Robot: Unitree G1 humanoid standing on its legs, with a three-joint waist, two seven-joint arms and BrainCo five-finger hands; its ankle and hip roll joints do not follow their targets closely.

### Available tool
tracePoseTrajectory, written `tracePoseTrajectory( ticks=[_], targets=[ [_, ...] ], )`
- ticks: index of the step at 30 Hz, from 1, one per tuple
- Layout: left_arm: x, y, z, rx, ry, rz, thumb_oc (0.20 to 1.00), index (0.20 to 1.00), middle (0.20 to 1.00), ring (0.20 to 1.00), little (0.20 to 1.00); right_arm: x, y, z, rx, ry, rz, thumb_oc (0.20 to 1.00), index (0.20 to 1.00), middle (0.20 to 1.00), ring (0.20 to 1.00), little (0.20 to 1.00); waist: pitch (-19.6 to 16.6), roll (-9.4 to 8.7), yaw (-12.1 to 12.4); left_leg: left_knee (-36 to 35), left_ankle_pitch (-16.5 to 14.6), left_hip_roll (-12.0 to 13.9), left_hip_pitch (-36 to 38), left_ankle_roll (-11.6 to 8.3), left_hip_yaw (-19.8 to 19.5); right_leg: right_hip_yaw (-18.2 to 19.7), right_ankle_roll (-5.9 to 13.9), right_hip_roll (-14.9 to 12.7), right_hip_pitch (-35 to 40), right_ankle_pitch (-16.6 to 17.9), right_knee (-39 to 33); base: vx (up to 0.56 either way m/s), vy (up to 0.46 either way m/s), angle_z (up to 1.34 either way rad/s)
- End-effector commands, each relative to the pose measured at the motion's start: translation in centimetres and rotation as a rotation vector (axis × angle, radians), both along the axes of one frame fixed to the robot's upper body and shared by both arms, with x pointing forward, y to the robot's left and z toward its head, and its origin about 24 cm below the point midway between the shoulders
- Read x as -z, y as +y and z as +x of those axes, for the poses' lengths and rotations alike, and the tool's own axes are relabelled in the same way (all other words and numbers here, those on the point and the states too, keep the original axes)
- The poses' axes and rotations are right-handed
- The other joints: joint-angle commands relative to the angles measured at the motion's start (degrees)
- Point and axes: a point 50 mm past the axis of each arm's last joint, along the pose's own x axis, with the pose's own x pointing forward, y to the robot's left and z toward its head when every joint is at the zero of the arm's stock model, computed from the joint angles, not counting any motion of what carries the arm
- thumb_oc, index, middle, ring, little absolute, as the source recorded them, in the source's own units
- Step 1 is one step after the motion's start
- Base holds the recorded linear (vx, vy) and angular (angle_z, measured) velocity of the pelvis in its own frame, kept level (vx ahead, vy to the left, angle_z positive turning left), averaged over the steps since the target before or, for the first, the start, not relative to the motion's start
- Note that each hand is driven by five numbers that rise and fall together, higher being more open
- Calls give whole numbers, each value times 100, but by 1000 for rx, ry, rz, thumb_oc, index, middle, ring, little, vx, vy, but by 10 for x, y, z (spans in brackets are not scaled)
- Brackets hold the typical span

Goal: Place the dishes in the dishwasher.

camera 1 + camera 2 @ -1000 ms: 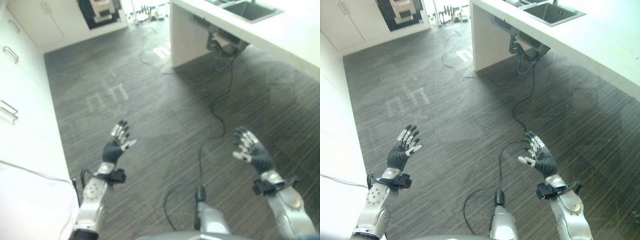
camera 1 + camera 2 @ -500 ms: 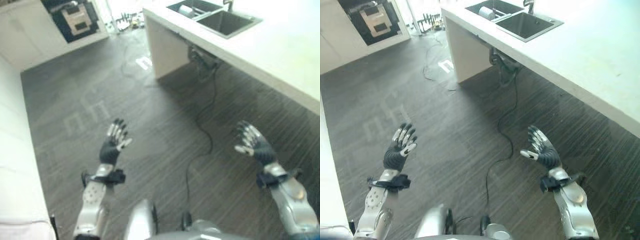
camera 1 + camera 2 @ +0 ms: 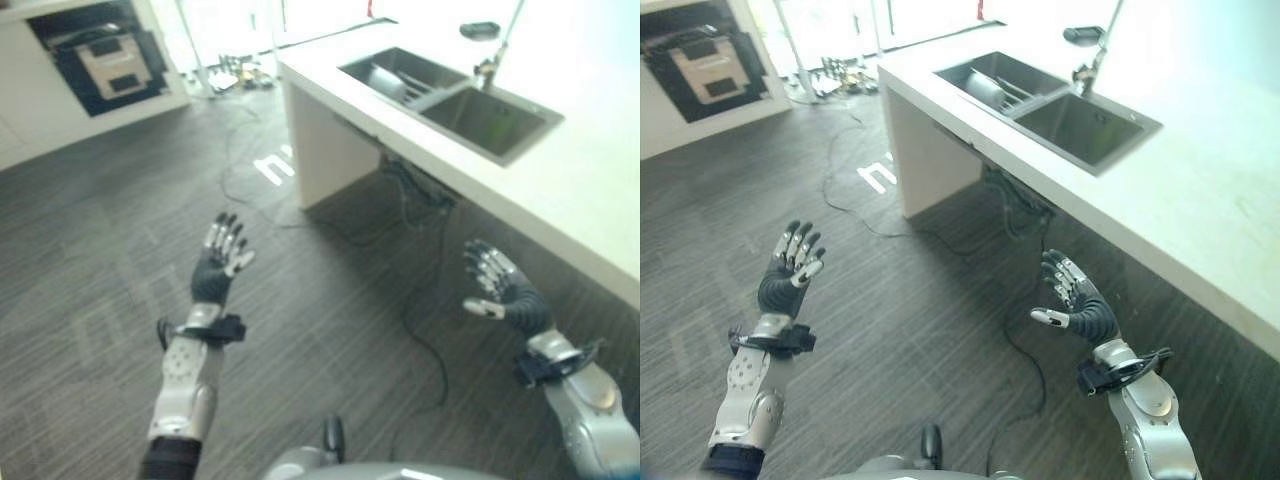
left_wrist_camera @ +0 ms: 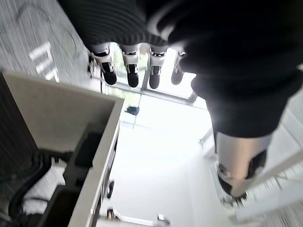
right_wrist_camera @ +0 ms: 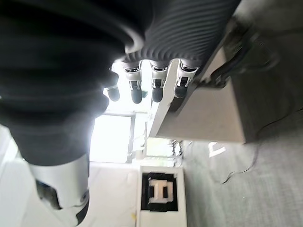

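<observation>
Both raised over the dark striped floor (image 3: 940, 330), well apart: left hand (image 3: 786, 281) and right hand (image 3: 1076, 308), fingers straight and spread, holding nothing. Ahead and to the right, a white bench (image 3: 1200, 210) with a double sink (image 3: 1045, 105) and a tap (image 3: 1092, 58) behind it; in the far basin, what look like dishes (image 3: 992, 90), too small to tell apart. Farther off, to the left, a dark appliance front (image 3: 702, 62) set in white cabinets.

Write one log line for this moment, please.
left robot hand: open, empty, over floor | right robot hand: open, empty, near counter | sink: ahead
</observation>
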Motion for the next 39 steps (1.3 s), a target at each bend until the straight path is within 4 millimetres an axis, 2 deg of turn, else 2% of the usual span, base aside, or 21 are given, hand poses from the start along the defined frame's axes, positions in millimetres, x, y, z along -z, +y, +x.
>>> tracePoseTrajectory(
  ticks=[1, 3, 5, 6, 9, 12, 15, 20, 22, 23, 24, 25, 27, 28, 29, 31, 33, 34, 36, 38, 39],
  targets=[
    [-27, 10, -7, -4, -112, 74, 1000, 1000, 1000, 1000, 1000, -11, -1, 10, 18, -97, -29, 1000, 1000, 1000, 1000, 1000, -69, 121, 106, -7, -386, 663, -54, -691, 256, -118, 87, 128, 20, 1192, 22, 171, 327, 33],
    [-26, 11, -11, -15, -107, 76, 1000, 1000, 1000, 1000, 1000, -8, 1, 8, 4, -87, -30, 1000, 1000, 1000, 1000, 1000, -43, 188, 123, 11, -477, 652, 76, -662, 215, -208, 20, 131, -307, 1220, 544, 155, 231, 29],
    [-27, 13, -12, -30, -106, 69, 1000, 1000, 1000, 1000, 1000, -8, 1, 10, -2, -85, -43, 1000, 1000, 1000, 1000, 1000, 9, 190, 95, -25, -502, 604, 172, -662, 153, -301, -101, 457, -577, 866, 279, 161, 49, 16],
    [-27, 14, -12, -28, -106, 66, 1000, 1000, 1000, 1000, 1000, -10, -2, 11, 0, -85, -44, 1000, 1000, 1000, 1000, 1000, 36, 139, 55, -30, -504, 514, 213, -670, 55, -367, -137, 681, -613, 728, -200, 217, -61, 6],
    [-26, 13, -10, -28, -115, 63, 1000, 1000, 1000, 1000, 1000, -14, -8, 12, -1, -97, -49, 1000, 1000, 1000, 1000, 1000, 158, 42, -143, -30, -723, 386, 491, -706, -112, -543, -118, 853, -829, 954, -1503, 244, -87, 26],
    [-27, 11, -9, -35, -122, 53, 1000, 1000, 1000, 1000, 1000, -19, -8, 14, -9, -102, -57, 1000, 1000, 1000, 1000, 1000, 182, 39, -279, -30, -946, 351, 757, -717, -113, -739, -45, 820, -1076, 1298, -1812, 272, -109, 32],
    [-30, 11, -9, -54, -137, 26, 1000, 1000, 1000, 1000, 1000, -20, -7, 15, -9, -111, -84, 1000, 1000, 1000, 1000, 1000, 105, 73, -344, -30, -1034, 406, 879, -728, -52, -695, -120, 845, -924, 1248, -2035, 230, -145, 41],
    [-47, 14, -9, -100, -224, 36, 1000, 1000, 1000, 1000, 1000, -42, -4, 18, -27, -220, -107, 1000, 1000, 1000, 1000, 1000, -63, 153, -372, 22, -1142, 479, 1103, -752, 208, -745, -245, 883, -428, 1070, -2253, 220, -158, 8],
    [-54, 16, -8, -117, -266, 31, 1000, 1000, 1000, 1000, 1000, -51, -3, 17, -30, -262, -114, 1000, 1000, 1000, 1000, 1000, -61, 173, -419, 353, -1266, 482, 1057, -795, 217, -670, -317, 895, -408, 978, -2176, 157, -139, -17],
    [-59, 16, -8, -125, -292, 33, 1000, 1000, 1000, 1000, 1000, -57, -4, 16, -31, -285, -124, 1000, 1000, 1000, 1000, 1000, -61, 192, -471, 820, -1166, 552, 943, -913, 270, -630, -404, 915, -370, 926, -2192, 120, -121, -35],
    [-63, 14, -9, -127, -320, 30, 1000, 1000, 1000, 1000, 1000, -63, -6, 15, -26, -307, -133, 1000, 1000, 1000, 1000, 1000, -37, 207, -494, 1429, -808, 687, 657, -1123, 317, -583, -505, 948, -238, 888, -2286, 110, -119, -13],
    [-70, 12, -10, -128, -356, 23, 1000, 1000, 1000, 1000, 1000, -69, -7, 14, -24, -331, -144, 1000, 1000, 1000, 1000, 1000, 16, 138, -472, 2438, -538, 655, 229, -1271, 232, -474, -601, 875, -113, 865, -2374, 83, -97, 7],
    [-76, 12, -15, -130, -407, 12, 1000, 1000, 1000, 1000, 1000, -77, -8, 13, -28, -358, -157, 1000, 1000, 1000, 1000, 1000, 97, 81, -433, 3473, -420, 627, -428, -1374, 186, -342, -690, 800, -78, 838, -2345, 96, -32, -19],
    [-79, 11, -16, -129, -426, 11, 1000, 1000, 1000, 1000, 1000, -78, -8, 14, -22, -366, -163, 1000, 1000, 1000, 1000, 1000, 127, 48, -407, 3604, -453, 712, -656, -1333, 204, -286, -695, 771, -50, 827, -2337, 173, 106, -60],
    [-83, 14, -18, -133, -453, 9, 1000, 1000, 1000, 1000, 1000, -81, -9, 15, -12, -367, -167, 1000, 1000, 1000, 1000, 1000, 153, 58, -390, 3195, -464, 967, -731, -1279, 206, -170, -659, 786, 14, 782, -2362, 195, 192, -57],
    [-89, 20, -25, -151, -491, 4, 1000, 1000, 1000, 1000, 1000, -82, -11, 16, -2, -361, -178, 1000, 1000, 1000, 1000, 1000, 172, 124, -310, 2094, -286, 1211, -516, -1335, 23, 109, -537, 871, 146, 718, -2446, 283, 347, -53],
    [-93, 29, -39, -197, -540, 11, 1000, 1000, 1000, 1000, 1000, -85, -14, 12, -20, -361, -183, 1000, 1000, 1000, 1000, 1000, 140, 217, -175, 645, -12, 1369, -316, -1418, -552, 583, -440, 973, 284, 701, -2605, 317, 431, -95],
    [-95, 31, -42, -210, -553, 14, 1000, 1000, 1000, 1000, 1000, -85, -15, 10, -28, -362, -184, 1000, 1000, 1000, 1000, 1000, 139, 234, -142, 294, 112, 1419, -268, -1473, -683, 744, -429, 988, 380, 683, -2693, 241, 345, -150],
    [-100, 30, -43, -212, -599, 37, 1000, 1000, 1000, 1000, 1000, -90, -18, 6, -22, -376, -174, 1000, 1000, 1000, 1000, 1000, 145, 219, -135, 99, 35, 1452, -308, -1519, -676, 914, -303, 817, 548, 731, -2948, 185, 404, -145],
    [-107, 27, -34, -199, -630, 43, 1000, 1000, 1000, 1000, 1000, -92, -20, 7, 6, -385, -176, 1000, 1000, 1000, 1000, 1000, 81, 266, -325, -29, -135, 1592, -85, -1559, -320, 743, -83, 499, 448, 853, -3013, 81, 472, -100],
    [-109, 26, -30, -196, -627, 47, 1000, 1000, 1000, 1000, 1000, -91, -23, 5, 25, -382, -180, 1000, 1000, 1000, 1000, 1000, 53, 276, -395, -30, -231, 1549, 20, -1548, -260, 703, 35, 366, 418, 895, -2984, 67, 436, -98]
  ],
)
